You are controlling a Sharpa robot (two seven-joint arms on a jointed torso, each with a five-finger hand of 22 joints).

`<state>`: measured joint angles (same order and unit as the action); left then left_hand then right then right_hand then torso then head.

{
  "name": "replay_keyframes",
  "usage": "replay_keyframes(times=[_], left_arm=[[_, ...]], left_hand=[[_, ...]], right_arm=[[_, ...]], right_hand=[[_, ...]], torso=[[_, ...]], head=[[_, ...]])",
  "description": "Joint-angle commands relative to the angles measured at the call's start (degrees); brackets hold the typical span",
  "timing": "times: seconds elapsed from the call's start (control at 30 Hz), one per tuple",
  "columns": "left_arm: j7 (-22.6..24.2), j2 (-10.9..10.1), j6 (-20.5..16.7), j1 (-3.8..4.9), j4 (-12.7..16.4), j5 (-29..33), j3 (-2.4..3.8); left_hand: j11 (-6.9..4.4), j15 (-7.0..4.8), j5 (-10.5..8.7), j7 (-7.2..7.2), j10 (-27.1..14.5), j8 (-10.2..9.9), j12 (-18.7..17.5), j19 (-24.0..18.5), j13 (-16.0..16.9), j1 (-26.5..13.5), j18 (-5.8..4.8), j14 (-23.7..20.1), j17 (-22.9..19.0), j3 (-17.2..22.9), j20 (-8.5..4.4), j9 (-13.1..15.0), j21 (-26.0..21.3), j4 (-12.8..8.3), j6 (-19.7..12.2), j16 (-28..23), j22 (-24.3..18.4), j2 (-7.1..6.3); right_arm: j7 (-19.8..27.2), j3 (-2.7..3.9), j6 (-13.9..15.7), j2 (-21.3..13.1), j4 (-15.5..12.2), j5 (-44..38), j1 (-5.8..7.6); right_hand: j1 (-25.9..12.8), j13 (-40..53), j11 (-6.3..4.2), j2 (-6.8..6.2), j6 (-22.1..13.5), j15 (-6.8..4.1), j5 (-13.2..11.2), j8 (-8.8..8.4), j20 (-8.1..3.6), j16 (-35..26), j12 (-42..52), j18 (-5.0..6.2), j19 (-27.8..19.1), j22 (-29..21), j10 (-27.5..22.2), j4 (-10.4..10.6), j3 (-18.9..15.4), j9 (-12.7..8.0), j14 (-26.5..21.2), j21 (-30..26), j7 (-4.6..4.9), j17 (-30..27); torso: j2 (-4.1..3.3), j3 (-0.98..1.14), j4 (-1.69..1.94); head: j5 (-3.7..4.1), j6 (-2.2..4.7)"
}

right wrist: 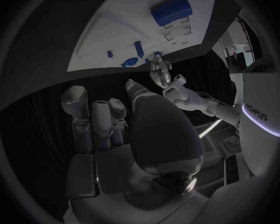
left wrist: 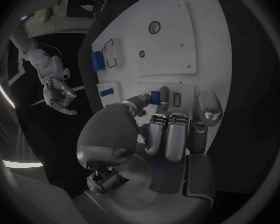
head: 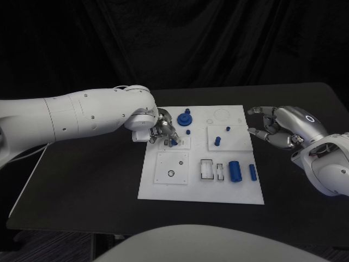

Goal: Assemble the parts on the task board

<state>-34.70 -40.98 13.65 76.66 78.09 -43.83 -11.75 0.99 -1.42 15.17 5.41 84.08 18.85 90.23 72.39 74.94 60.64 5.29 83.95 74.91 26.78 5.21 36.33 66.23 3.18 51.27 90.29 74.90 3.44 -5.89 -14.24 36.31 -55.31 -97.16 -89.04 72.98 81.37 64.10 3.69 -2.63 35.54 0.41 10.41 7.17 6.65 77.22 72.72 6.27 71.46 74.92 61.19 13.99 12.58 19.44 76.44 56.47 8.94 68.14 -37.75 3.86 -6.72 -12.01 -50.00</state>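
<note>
Left robot hand (head: 163, 131) pinching a small blue plastic peg (left wrist: 155, 96) over the white rectangular task board (head: 178, 191); tilt could jam it. Right robot hand (head: 283, 126) loosely spread, holding nothing, beside the board.

A black counter (head: 88, 180) with a matte top stands against a dark backdrop. Behind the counter's far edge hangs a black curtain (head: 182, 38), falling in soft vertical folds across the whole width. Below the counter's near left corner a strip of dark floor (head: 49, 245) shows, with a leg of the counter reaching down to it. Beyond the curtain's side, in the right wrist view, a brighter room (right wrist: 230, 45) with pale walls appears.
</note>
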Motion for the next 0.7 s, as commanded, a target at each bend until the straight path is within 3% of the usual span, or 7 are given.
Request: replay_keyframes(times=[0.03, 0.37, 0.7], left_arm=[[0.3, 0.2, 3.6, -0.69, 0.1, 0.5, -0.32], [0.3, 0.3, 3.9, -0.89, -0.5, 0.5, -0.32], [0.3, 0.2, 3.5, -0.99, -0.7, 0.5, -0.32]], left_hand=[[0.49, 0.23, -1.08, 0.21, 5.9, -0.7, -0.2, 0.3, 15.1, -0.9, 0.39, 6.1, 15.1, -1.1, 0.01, -0.3, 0.5, 0.5, -0.5, -0.3, 7.3, 0.14], [0.7, 0.42, -2.62, 0.4, 5.9, -1.9, -0.2, 0.4, 15.1, -2.3, 0.43, 6.1, 15.1, -4.0, 0.2, -0.4, 0.2, 2.7, -0.3, -0.3, 7.4, 0.39], [0.85, 0.58, -3.63, 0.52, 5.9, -3.2, -0.2, 1.3, 15.1, -5.0, 0.17, 6.1, 15.1, -7.9, 0.37, -0.5, 1.1, 6.4, 0.3, -0.3, 7.8, 0.67]], right_arm=[[-0.3, 0.03, -0.7, 0.0, 0.0, 0.1, -0.16], [-0.4, 0.03, -1.0, 0.0, 0.0, 0.1, -0.2], [-0.5, 0.03, -1.5, 0.1, 0.0, 0.1, -0.23]], right_hand=[[0.4, 0.0, 0.07, 0.01, 0.4, -0.03, 0.2, 0.23, 0.03, -0.2, -0.3, 0.81, -0.3, 5.3, -0.3, 0.0, 0.4, -0.1, -0.2, -0.2, -0.01, 0.0], [0.6, -0.1, 0.08, -0.03, 0.7, -0.03, 0.2, 0.32, 0.03, -0.2, -0.4, 0.82, -0.3, 5.3, -0.4, 0.0, 0.4, -0.2, -0.2, -0.3, 0.01, -0.1], [0.6, -0.1, 0.09, -0.04, 0.8, -0.03, 0.3, 0.35, 0.03, -0.3, -0.3, 0.82, -0.3, 5.3, -0.3, 0.0, 0.4, -0.2, -0.2, -0.3, 0.02, -0.1]], torso=[[-0.01, 0.0, 0.01], [0.0, 0.0, 0.0], [0.02, -0.01, 0.0]], head=[[0.02, 0.0], [0.02, 0.0], [-0.2, 0.0]])
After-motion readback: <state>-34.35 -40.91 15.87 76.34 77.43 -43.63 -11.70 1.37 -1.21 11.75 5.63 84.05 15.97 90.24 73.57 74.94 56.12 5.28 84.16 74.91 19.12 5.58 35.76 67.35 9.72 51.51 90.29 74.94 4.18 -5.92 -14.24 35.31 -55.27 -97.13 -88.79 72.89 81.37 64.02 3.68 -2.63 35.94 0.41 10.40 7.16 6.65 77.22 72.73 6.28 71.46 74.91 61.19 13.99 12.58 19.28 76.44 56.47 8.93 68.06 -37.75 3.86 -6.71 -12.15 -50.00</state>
